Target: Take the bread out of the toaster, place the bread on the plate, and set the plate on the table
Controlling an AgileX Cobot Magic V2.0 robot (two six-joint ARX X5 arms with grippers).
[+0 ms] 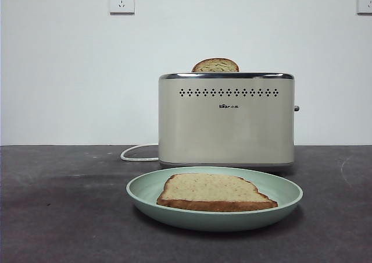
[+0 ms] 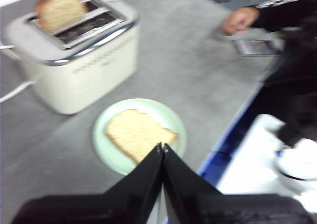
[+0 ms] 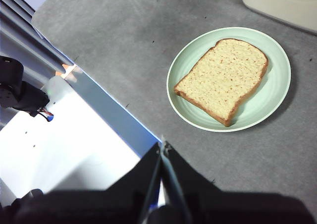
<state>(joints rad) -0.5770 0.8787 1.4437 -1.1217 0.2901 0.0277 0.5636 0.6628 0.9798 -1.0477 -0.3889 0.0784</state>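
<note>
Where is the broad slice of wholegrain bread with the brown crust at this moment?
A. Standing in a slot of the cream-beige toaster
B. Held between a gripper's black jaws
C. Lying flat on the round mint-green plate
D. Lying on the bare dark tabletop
C: the broad slice of wholegrain bread lies flat on the round mint-green plate, in front of the cream-beige toaster; no gripper touches it.

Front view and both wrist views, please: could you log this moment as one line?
bread: flat on plate | plate: on table, before toaster | left pincer: shut, empty | right pincer: shut, empty
</note>
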